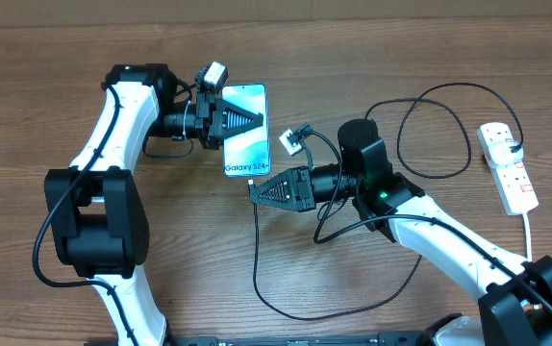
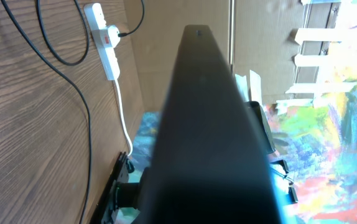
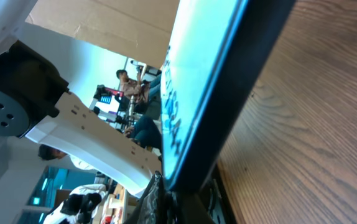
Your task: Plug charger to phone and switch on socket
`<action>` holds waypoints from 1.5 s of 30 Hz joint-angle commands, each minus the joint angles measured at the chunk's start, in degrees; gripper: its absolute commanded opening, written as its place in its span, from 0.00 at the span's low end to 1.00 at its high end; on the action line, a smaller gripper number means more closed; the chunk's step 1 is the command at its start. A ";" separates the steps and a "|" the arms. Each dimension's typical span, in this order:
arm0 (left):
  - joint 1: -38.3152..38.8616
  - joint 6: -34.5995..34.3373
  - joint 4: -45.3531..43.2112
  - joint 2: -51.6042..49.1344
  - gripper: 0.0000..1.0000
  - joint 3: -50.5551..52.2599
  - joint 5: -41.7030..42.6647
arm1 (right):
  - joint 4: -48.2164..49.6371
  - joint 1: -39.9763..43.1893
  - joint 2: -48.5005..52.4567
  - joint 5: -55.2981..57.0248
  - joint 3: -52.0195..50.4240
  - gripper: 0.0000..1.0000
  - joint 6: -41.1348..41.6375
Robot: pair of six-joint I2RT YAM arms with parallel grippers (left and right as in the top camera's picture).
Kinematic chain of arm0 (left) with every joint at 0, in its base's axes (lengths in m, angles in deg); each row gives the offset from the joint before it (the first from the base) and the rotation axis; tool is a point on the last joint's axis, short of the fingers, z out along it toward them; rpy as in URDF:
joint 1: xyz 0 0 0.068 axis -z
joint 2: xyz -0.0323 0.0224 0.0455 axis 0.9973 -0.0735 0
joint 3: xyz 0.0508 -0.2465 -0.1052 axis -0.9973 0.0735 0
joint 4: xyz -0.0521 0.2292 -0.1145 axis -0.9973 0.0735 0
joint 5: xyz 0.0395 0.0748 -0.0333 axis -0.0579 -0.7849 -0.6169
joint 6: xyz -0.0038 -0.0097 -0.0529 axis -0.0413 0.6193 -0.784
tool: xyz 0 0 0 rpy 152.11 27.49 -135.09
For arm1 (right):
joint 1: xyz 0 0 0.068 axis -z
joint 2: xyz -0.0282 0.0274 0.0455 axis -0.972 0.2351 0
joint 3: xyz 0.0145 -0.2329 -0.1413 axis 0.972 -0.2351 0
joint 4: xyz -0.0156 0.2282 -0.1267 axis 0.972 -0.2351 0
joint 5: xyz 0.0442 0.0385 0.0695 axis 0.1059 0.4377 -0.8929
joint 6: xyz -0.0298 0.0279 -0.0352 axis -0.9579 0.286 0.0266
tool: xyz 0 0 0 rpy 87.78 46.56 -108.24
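The surface [image 1: 189, 252] carries the socket [image 1: 508, 165] at far right, well apart from both arms. The phone [image 1: 247, 146] has its long axis running away from the robot and is clamped at its far half by the left gripper [image 1: 253, 119]. The right gripper [image 1: 255, 190], seemingly clenched on the charger [image 1: 257, 259] tip, sits just at the phone's near end.

The wood-grain table [image 1: 26, 125] carries the white socket [image 1: 507, 165] near its right edge and loops of the black charger [image 1: 257, 240].
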 commanded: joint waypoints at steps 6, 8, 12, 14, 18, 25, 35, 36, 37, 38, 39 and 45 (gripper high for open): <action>0.00 -1.70 -0.15 1.64 0.04 -0.52 2.67 | 0.79 -0.22 -1.31 2.97 0.57 0.04 0.24; -0.02 -1.68 -0.31 1.64 0.05 -0.52 2.67 | 0.79 -0.22 -1.31 2.75 0.57 0.04 0.26; -0.02 -1.70 -1.22 1.64 0.04 -0.52 2.67 | 1.38 -0.22 -1.31 0.96 0.57 0.04 0.26; -0.02 -1.73 -1.97 1.64 0.05 -0.52 2.67 | 1.36 -0.22 -1.31 0.52 0.57 0.04 0.26; -0.02 -1.77 -2.73 1.64 0.04 -0.52 2.69 | 1.36 -0.22 -1.31 0.42 0.57 0.04 0.26; 0.04 -2.12 -2.73 1.64 0.05 -0.52 2.69 | 1.40 -0.22 -1.31 0.66 0.57 0.04 0.24; 0.09 -2.32 -2.19 1.64 0.04 -0.52 2.69 | 1.36 -0.22 -1.31 2.36 0.57 0.04 0.26; 0.09 -2.29 -2.10 1.64 0.05 -0.52 2.69 | 1.36 -0.22 -1.31 2.38 0.57 0.04 0.26; 0.09 -2.32 -1.97 1.64 0.04 -0.52 2.69 | 1.36 -0.22 -1.31 2.40 0.57 0.04 0.26; 0.09 -2.32 -1.70 1.64 0.05 -0.52 2.69 | 1.36 -0.22 -1.31 2.40 0.57 0.04 0.26; 0.13 -2.32 -1.44 1.64 0.05 -0.52 2.69 | 1.36 -0.22 -1.31 2.40 0.57 0.04 0.26; 0.52 -2.27 -0.98 1.64 0.05 -0.52 2.69 | 1.36 -0.22 -1.31 2.38 0.57 0.04 0.26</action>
